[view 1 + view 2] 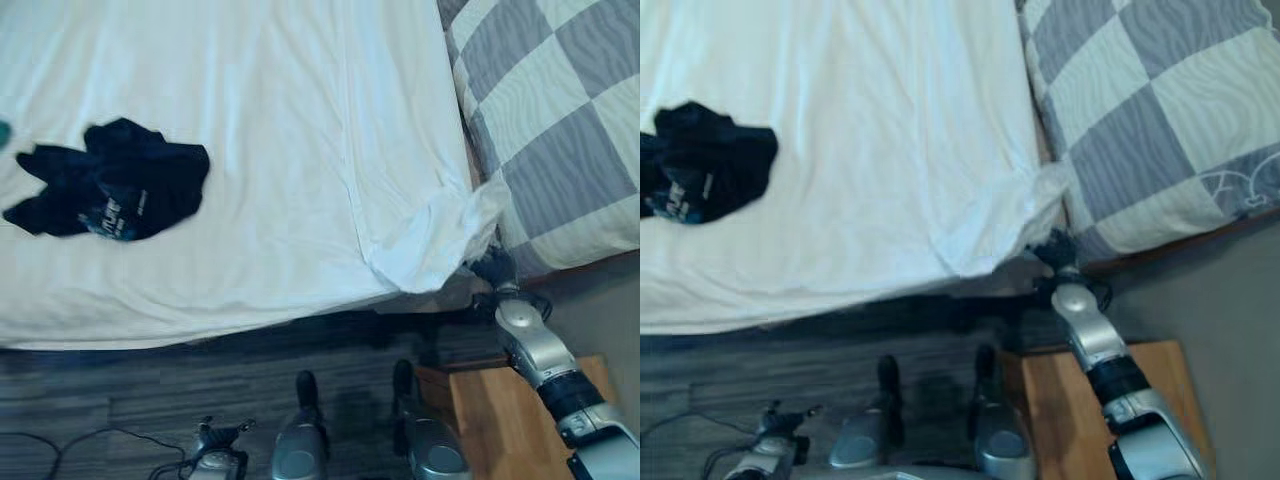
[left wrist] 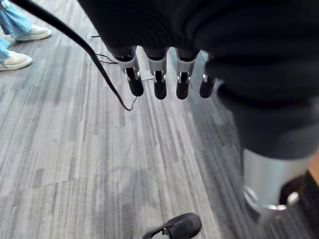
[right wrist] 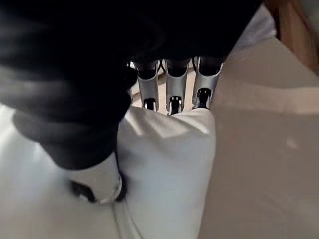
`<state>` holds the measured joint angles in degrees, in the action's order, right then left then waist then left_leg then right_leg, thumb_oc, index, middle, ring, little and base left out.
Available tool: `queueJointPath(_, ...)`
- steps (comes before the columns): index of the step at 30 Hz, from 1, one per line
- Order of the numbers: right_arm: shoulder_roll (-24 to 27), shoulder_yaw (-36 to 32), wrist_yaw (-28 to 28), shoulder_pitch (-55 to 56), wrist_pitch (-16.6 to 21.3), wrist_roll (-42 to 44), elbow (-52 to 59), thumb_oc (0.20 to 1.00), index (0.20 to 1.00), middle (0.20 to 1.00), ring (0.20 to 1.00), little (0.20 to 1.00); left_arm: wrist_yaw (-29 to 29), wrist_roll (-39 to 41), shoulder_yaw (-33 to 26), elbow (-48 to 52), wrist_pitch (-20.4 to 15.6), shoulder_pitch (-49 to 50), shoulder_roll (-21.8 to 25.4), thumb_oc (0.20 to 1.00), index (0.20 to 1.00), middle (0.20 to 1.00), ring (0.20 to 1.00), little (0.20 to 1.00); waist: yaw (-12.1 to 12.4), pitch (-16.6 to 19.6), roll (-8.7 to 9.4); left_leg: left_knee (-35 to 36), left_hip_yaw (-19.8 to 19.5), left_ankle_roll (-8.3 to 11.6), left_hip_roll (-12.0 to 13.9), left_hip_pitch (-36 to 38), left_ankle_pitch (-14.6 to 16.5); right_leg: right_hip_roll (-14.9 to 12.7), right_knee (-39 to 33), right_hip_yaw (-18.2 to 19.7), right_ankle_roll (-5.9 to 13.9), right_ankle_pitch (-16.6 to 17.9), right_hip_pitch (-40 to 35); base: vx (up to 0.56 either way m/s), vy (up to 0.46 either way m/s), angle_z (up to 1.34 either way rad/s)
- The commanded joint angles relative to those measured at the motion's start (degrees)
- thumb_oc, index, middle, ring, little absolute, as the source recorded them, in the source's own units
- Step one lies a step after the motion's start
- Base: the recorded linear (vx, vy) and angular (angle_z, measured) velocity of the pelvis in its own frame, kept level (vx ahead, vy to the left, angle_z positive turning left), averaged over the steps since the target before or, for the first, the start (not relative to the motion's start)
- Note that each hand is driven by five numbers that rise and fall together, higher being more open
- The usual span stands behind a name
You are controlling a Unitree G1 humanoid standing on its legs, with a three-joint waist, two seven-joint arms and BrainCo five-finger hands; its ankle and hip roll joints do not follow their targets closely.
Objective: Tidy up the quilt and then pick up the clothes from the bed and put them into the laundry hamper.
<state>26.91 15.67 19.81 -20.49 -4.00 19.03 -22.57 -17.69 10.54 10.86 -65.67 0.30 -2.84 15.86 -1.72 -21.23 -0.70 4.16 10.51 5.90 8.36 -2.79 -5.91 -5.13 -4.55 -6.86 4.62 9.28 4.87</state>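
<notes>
A white quilt [image 1: 300, 150] covers the bed, and its near right corner [image 1: 440, 235] is bunched into a raised fold. My right hand [image 1: 492, 265] is at that corner by the bed's edge. In the right wrist view its fingers [image 3: 169, 89] curl over the white fold [image 3: 164, 159] with the thumb pressed in from the other side. Dark crumpled clothes [image 1: 110, 180] lie on the quilt at the left, far from the hand. Low over the floor, my left hand [image 2: 159, 74] hangs with straight fingers and holds nothing.
A grey-and-cream checked pillow [image 1: 560, 110] lies right of the quilt. A wooden nightstand [image 1: 500, 410] stands under my right arm. A person's white shoes [image 2: 20, 47] are on the grey plank floor. Bare beige mattress [image 3: 264, 149] shows beside the fold.
</notes>
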Motion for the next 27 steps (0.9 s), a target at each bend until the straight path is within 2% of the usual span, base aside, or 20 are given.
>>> queueJointPath(1, -1.59, 2.09, 0.78, 9.99, -2.1, 4.15, -10.11, 1.0, 1.0, 1.0, 1.0, 1.0, -0.73, 2.24, 1.42, -2.9, 0.86, -0.44, 2.45, 1.0, 1.0, 1.0, 1.0, 1.0, -2.05, -1.32, 2.85, -3.48, -0.41, 0.66, 2.32, -3.65, 2.53, -5.79, 3.75, 3.16, 4.86, -6.48, 1.22, 0.0, 0.0, 0.0)
queueJointPath(5, -3.93, -0.73, -1.17, 14.87, -1.97, 6.39, -19.6, 1.0, 1.0, 1.0, 1.0, 1.0, -0.95, 3.16, 2.07, -2.84, 1.79, -0.45, 1.79, 1.0, 1.0, 1.0, 1.0, 1.0, -3.28, -0.71, 2.72, -3.35, 0.06, 0.56, 2.25, -2.69, 2.76, -5.65, 3.71, 3.24, 4.67, -6.39, 0.74, 0.0, 0.008, 0.0)
queueJointPath(6, -5.12, -2.33, -3.01, 16.7, -2.95, 6.84, -24.78, 1.0, 1.0, 1.0, 1.0, 1.0, -0.95, 3.03, 1.98, -3.1, 2.24, -0.31, 1.43, 1.0, 1.0, 1.0, 1.0, 1.0, -3.6, -0.28, 2.77, -3.18, 0.28, 0.44, 2.23, -2.16, 2.82, -5.59, 3.73, 3.27, 4.71, -6.31, 0.45, 0.0, 0.0, 0.0)
queueJointPath(9, -8.1, -5.04, -6.42, 20.47, -1.54, 6.08, -36.45, 1.0, 1.0, 1.0, 1.0, 1.0, -0.66, 2.36, 1.67, -4.24, 2.76, -0.04, 0.83, 1.0, 1.0, 1.0, 1.0, 1.0, -4.05, 0.85, 2.99, -2.76, 1.0, 0.15, 2.22, -0.73, 3.01, -5.36, 3.66, 3.43, 4.87, -6.22, -0.5, 0.04, 0.044, 0.03)
queueJointPath(14, -9.97, -8.55, -6.97, 22.64, -1.73, 9.65, -43.2, 1.0, 1.0, 1.0, 1.0, 1.0, -0.21, 0.92, 1.28, -5.66, 2.91, 0.14, 0.41, 1.0, 1.0, 1.0, 1.0, 1.0, -4.11, 2.2, 3.59, -2.42, 1.84, -0.09, 2.25, 1.02, 3.39, -5.21, 3.36, 3.58, 5.13, -6.16, -1.93, 0.07, 0.037, -0.05)
queueJointPath(15, -9.92, -10.33, -6.43, 23.55, -2.59, 9.44, -44.49, 1.0, 1.0, 1.0, 1.0, 1.0, 0.09, -0.1, 0.74, -6.21, 2.44, 0.54, 0.65, 1.0, 1.0, 1.0, 1.0, 1.0, -4.01, 3.27, 4.45, -2.34, 2.28, -0.18, 2.3, 1.73, 3.82, -5.11, 2.76, 3.57, 5.55, -5.93, -2.74, 0.05, 0.004, -0.22)
queueJointPath(17, -9.82, -10.62, -5.99, 23.72, -2.29, 8.82, -44.68, 1.0, 1.0, 1.0, 1.0, 1.0, 0.18, -0.33, 0.58, -6.3, 2.33, 0.6, 0.78, 1.0, 1.0, 1.0, 1.0, 1.0, -3.94, 3.53, 4.73, -2.33, 2.4, -0.2, 2.33, 1.92, 3.94, -5.08, 2.55, 3.56, 5.67, -5.83, -2.98, 0.05, 0.008, -0.18)
queueJointPath(18, -9.45, -11.05, -4.32, 24.07, -0.72, 7.41, -44.81, 1.0, 1.0, 1.0, 1.0, 1.0, 0.51, -0.55, 0.27, -6.25, 2.37, 0.71, 1.24, 1.0, 1.0, 1.0, 1.0, 1.0, -3.73, 4.1, 5.35, -2.33, 2.61, -0.28, 2.33, 2.34, 4.23, -4.96, 2.09, 3.57, 5.91, -5.59, -3.51, 0.07, 0.018, -0.25)
queueJointPath(19, -8.84, -11.25, -4.16, 24.25, 2.22, 8.51, -44.54, 0.762, 0.762, 0.762, 0.762, 0.762, 0.77, -0.85, 0.05, -6.1, 2.46, 0.81, 1.62, 1.0, 1.0, 1.0, 1.0, 1.0, -3.45, 4.37, 5.69, -2.56, 2.44, -0.38, 2.29, 2.46, 4.49, -4.91, 1.94, 3.59, 6.06, -5.48, -3.82, 0.08, 0.013, -0.34)
queueJointPath(20, -8.33, -11.48, -4.57, 24.3, 3.65, 9.26, -43.76, 0.2, 0.2, 0.2, 0.2, 0.2, 0.83, -0.98, 0.04, -5.92, 2.64, 0.87, 1.89, 1.0, 1.0, 1.0, 1.0, 1.0, -3.23, 4.5, 5.96, -2.79, 2.22, -0.48, 2.23, 2.53, 4.72, -4.86, 1.82, 3.57, 6.13, -5.4, -4.07, 0.07, -0.018, -0.26)
queueJointPath(21, -7.21, -11.66, -5.74, 24.55, 6.42, 10.06, -39.68, 0.2, 0.2, 0.2, 0.2, 0.2, 0.72, -1.26, -0.17, -5.32, 2.88, 1.42, 2.47, 1.0, 1.0, 1.0, 1.0, 1.0, -2.97, 4.84, 6.75, -3.12, 1.93, -0.65, 2.16, 2.64, 5.14, -4.79, 1.58, 3.46, 6.27, -5.2, -4.42, 0.06, -0.037, -0.18)
queueJointPath(23, -5.84, -11.57, -5.79, 25.25, 6.86, 9.62, -31.41, 0.2, 0.2, 0.2, 0.2, 0.2, 0.54, -1.64, -0.69, -4.41, 3.03, 2.59, 3.14, 1.0, 1.0, 1.0, 1.0, 1.0, -2.98, 5.15, 7.68, -3.48, 1.84, -0.8, 2.12, 2.72, 5.54, -4.79, 1.43, 3.37, 6.38, -5.0, -4.61, 0.05, -0.021, -0.04)
queueJointPath(24, -0.74, -11.44, -6.3, 26.62, 4.3, 4.23, -5.92, 0.2, 0.2, 0.2, 0.2, 0.2, 0.57, -2.49, -2.68, -2.23, 3.01, 5.88, 4.55, 1.0, 1.0, 1.0, 1.0, 1.0, -3.54, 5.28, 9.46, -4.28, 1.94, -1.02, 2.16, 2.53, 6.22, -4.98, 0.99, 3.14, 6.63, -4.62, -4.74, 0.04, 0.022, 0.01)
queueJointPath(25, 0.33, -11.58, -7.58, 26.7, 5.69, 4.06, -3.34, 0.2, 0.2, 0.2, 0.2, 0.2, 0.64, -2.39, -2.89, -2.12, 2.96, 6.31, 4.74, 1.0, 1.0, 1.0, 1.0, 1.0, -3.63, 5.28, 9.65, -4.38, 1.99, -1.05, 2.18, 2.5, 6.3, -5.02, 0.93, 3.12, 6.69, -4.59, -4.74, 0.04, 0.069, 0.02)
queueJointPath(26, 4.84, -12.6, -9.41, 26.14, 1.3, 4.16, 10.68, 0.2, 0.2, 0.2, 0.2, 0.2, 0.95, -2.03, -3.52, -2.45, 2.23, 7.43, 5.18, 1.0, 1.0, 1.0, 1.0, 1.0, -3.8, 5.25, 10.1, -4.69, 2.13, -1.05, 2.15, 2.5, 6.58, -5.06, 0.78, 3.32, 6.86, -4.44, -4.73, 0.04, 0.09, -0.04)
queueJointPath(27, 7.72, -13.32, -10.91, 25.16, -0.82, 4.26, 18.45, 0.2, 0.2, 0.2, 0.2, 0.2, 1.18, -1.7, -4.01, -2.77, 2.03, 7.86, 5.39, 1.0, 1.0, 1.0, 1.0, 1.0, -3.81, 5.09, 10.33, -4.89, 2.24, -0.98, 2.18, 2.62, 6.84, -5.1, 0.67, 3.46, 7.03, -4.41, -4.86, 0.04, 0.098, -0.06)
